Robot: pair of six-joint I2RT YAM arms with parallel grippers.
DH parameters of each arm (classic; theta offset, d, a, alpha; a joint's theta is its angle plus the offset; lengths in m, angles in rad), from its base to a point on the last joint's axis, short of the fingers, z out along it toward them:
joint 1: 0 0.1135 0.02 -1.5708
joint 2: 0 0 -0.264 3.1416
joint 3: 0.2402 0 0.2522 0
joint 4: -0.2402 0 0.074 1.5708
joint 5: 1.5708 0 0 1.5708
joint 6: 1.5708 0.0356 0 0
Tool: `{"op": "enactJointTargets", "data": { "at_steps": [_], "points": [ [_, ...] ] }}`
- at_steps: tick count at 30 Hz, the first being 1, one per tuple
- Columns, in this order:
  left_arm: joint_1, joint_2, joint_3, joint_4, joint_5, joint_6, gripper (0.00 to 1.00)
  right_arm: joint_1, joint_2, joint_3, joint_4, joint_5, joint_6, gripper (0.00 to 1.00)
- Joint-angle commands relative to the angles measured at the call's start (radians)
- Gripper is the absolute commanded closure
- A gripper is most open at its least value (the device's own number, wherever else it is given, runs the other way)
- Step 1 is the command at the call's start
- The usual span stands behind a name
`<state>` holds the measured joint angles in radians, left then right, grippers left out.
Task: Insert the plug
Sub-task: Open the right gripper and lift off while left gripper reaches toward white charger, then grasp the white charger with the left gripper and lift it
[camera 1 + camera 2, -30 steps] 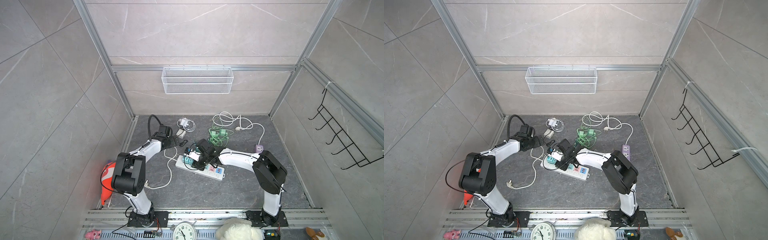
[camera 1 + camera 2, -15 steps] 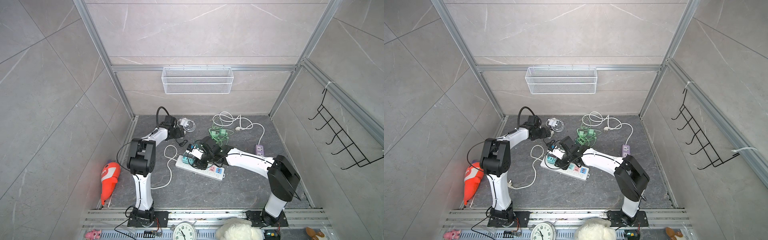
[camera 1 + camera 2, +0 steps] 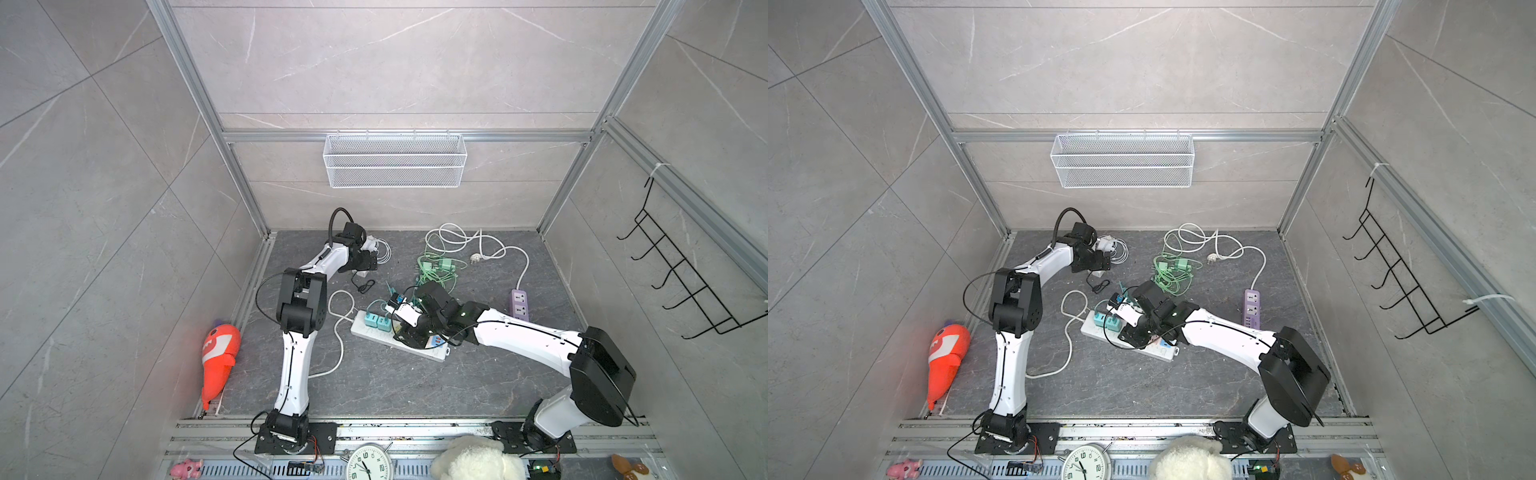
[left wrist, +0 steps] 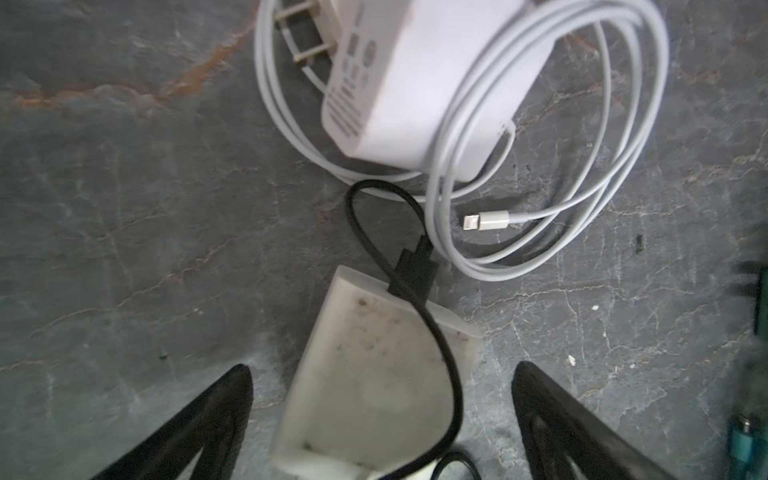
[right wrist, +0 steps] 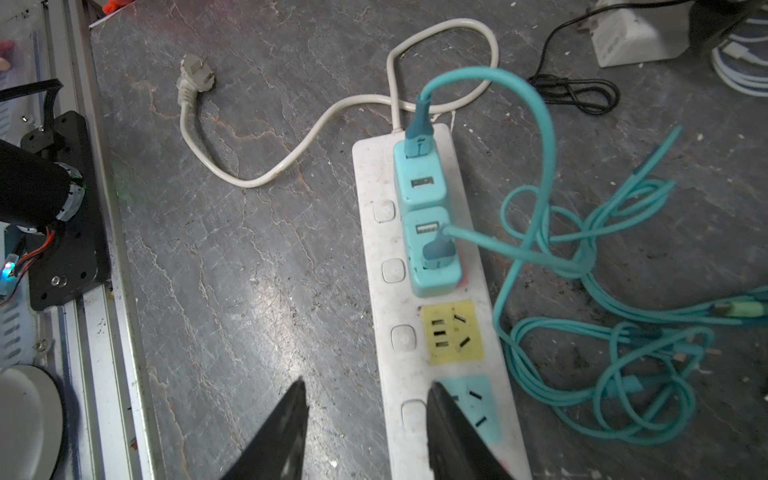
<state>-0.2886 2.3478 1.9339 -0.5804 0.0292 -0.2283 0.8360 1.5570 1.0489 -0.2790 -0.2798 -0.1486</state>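
At desk (image 4: 145, 208) back-left: left pincer (image 4: 382, 370) spread wide over grubby white square charger block (image 4: 374, 353)

Left jaws fully apart, gripping nothing; fingers (image 4: 232, 395) sit either side of the block, which lies flat, unplugged, black cable (image 4: 413, 270) plugged into it and trailing across its top. Just beyond: second white charger (image 4: 436, 70), prongs bare, inside its coiled white cable (image 4: 490, 270). Over long white power strip (image 5: 374, 174) mid-desk, right pincer (image 5: 368, 384) only part open, empty. Two teal adapters (image 5: 432, 195) fill the strip's end sockets; yellow socket (image 5: 453, 332) next to them is free.
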Motion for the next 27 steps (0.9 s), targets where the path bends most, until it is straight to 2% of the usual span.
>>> {"op": "enactJointTargets", "data": {
  "at_steps": [1,4,6,11,15,17,20,23,25,27],
  "points": [
    [-0.008,0.043,0.055,-0.097,-0.027,0.052,0.02,0.006,-0.051,-0.034,0.023,0.033,0.025,0.51],
    [-0.009,0.058,0.068,-0.113,-0.04,0.067,0.03,0.005,-0.08,-0.06,0.024,0.053,0.028,0.52],
    [-0.008,0.065,0.074,-0.122,-0.042,0.078,0.07,0.005,-0.099,-0.077,0.029,0.062,0.032,0.52],
    [-0.018,0.044,0.088,-0.159,-0.029,0.076,0.32,0.005,-0.143,-0.118,0.044,0.102,0.047,0.52],
    [-0.032,0.005,0.076,-0.169,-0.049,0.071,0.45,0.005,-0.174,-0.143,0.054,0.113,0.058,0.53],
    [-0.032,-0.008,0.081,-0.194,-0.022,0.064,0.51,0.005,-0.187,-0.149,0.052,0.121,0.064,0.53],
    [-0.019,-0.114,0.022,-0.152,0.212,0.038,0.54,0.005,-0.201,-0.157,0.05,0.129,0.068,0.53],
    [-0.009,-0.215,-0.091,-0.016,0.459,0.005,0.54,0.005,-0.209,-0.159,0.048,0.145,0.071,0.53],
    [-0.009,-0.272,-0.153,0.065,0.581,-0.001,0.54,0.006,-0.215,-0.155,0.043,0.16,0.075,0.53],
    [-0.01,-0.329,-0.221,0.164,0.657,-0.02,0.54,0.005,-0.222,-0.154,0.044,0.193,0.085,0.53]
  ]
}}
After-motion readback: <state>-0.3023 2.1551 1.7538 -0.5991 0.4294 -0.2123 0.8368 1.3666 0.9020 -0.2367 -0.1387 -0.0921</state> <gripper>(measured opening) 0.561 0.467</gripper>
